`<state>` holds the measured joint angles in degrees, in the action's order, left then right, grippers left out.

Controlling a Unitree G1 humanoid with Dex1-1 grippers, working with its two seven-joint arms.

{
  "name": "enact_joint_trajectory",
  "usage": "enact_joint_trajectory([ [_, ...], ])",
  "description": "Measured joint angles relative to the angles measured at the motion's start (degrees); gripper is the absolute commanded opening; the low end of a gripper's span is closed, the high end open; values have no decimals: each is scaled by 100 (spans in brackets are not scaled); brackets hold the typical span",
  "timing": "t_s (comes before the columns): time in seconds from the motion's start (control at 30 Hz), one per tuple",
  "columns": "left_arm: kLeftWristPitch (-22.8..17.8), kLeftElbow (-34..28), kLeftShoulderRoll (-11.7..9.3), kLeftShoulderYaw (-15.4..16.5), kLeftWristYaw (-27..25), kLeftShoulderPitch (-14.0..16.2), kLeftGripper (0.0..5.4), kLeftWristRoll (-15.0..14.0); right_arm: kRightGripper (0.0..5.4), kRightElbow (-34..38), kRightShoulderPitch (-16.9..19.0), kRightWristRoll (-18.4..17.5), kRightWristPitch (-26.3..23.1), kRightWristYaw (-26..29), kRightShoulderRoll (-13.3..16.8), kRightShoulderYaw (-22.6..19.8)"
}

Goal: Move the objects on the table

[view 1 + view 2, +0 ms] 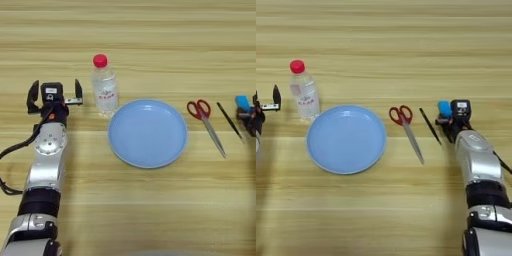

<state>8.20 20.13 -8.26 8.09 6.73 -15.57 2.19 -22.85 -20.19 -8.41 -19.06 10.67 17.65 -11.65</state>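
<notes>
A round light-blue plate (147,132) lies in the middle of the table (150,210). Right of it a thin black stick (430,126) lies slanted. The small bright-blue block (444,108) is just right of the stick's far end, right against the left side of my right gripper (452,116). Whether that gripper holds the block I cannot tell. My left gripper (55,94) stands open at the left, nothing between its fingers (78,91), a short way left of a clear bottle.
A clear plastic bottle (104,86) with a red cap stands upright just beyond the plate's left rim. Red-handled scissors (206,124) lie between the plate and the black stick, blades pointing toward me.
</notes>
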Motion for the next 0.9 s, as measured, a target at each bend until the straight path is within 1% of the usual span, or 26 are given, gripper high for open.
enact_joint_trajectory([
  [0.1,0,9,-2,4,1,0,540,0,140,666,152,-45,-100,13,-123,96],
  [0.13,0,10,-1,3,1,-1,540,0,140,782,168,-56,-138,18,-156,116],
  [0.17,1,14,-1,3,2,0,540,2,140,1098,254,-77,-212,19,-214,178],
  [0.2,0,16,-2,3,2,0,540,2,140,1129,262,-81,-217,19,-219,187],
  [0.23,0,22,-2,4,3,0,540,3,140,1456,369,-108,-338,25,-275,265],
  [0.33,0,29,-2,5,5,0,540,2,140,1983,526,-148,-558,57,-322,365],
  [0.43,-1,35,-2,6,7,-1,540,1,140,2335,591,-179,-708,93,-409,483],
  [0.57,-2,40,-2,6,7,-1,540,-1,140,2667,703,-194,-905,126,-527,726],
  [0.67,-2,47,-2,6,6,-1,540,0,140,2789,745,-191,-943,190,-590,930],
  [0.77,-2,56,-2,6,6,-1,540,0,140,2935,781,-161,-962,270,-707,1307],
  [0.9,-4,57,-1,5,7,-1,540,0,140,2977,849,-69,-988,374,-766,1713],
])
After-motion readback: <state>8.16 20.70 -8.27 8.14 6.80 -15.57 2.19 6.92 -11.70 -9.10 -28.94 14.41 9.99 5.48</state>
